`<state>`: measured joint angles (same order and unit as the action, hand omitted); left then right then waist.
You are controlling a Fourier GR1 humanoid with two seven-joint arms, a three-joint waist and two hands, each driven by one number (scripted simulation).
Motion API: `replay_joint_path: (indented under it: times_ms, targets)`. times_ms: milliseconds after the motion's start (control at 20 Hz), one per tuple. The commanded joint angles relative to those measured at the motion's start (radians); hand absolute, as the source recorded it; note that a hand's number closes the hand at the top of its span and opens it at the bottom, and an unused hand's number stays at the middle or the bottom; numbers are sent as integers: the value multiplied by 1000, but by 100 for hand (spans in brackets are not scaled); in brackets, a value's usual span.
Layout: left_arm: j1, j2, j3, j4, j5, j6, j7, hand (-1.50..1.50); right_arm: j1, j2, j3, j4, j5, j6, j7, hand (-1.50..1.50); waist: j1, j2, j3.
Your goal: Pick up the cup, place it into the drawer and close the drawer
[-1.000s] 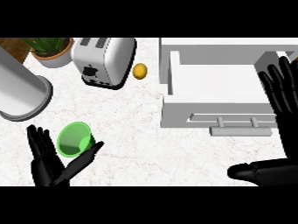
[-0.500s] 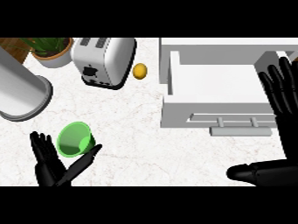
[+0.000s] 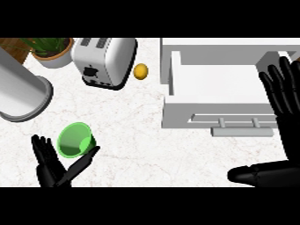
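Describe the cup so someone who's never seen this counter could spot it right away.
Start at the big grey cylinder at the counter's left edge and look just below it. There the cup stands upright, its mouth showing, just above the open left hand. It is the only bright green thing on the white marble.

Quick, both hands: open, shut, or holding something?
Left hand: open, fingers straight beside the green cup, not holding it.
Right hand: open, holding nothing, over the drawer.

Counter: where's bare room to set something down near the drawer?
Bare counter lies between the green cup and the open drawer, running forward. The back is crowded: toaster, plant, grey cylinder, small yellow item.
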<state>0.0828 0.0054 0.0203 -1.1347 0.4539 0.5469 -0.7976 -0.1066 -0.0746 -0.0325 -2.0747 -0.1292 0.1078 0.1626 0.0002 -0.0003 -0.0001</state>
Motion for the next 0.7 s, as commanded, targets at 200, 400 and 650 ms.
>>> replay_joint_path:
  times_ms: [200,400,650]
  targets:
    - [-20,17,42,122,29,-117,-89,-150,32,13,38,-79,14,-10,51,-150,-1,0,0]
    - [-81,10,52,208,55,-142,-134,-150,80,21,29,-57,12,11,-13,-150,-2,0,0]
    - [-149,21,83,235,75,-154,-116,-150,22,8,-12,2,-11,11,-25,-150,-1,0,0]
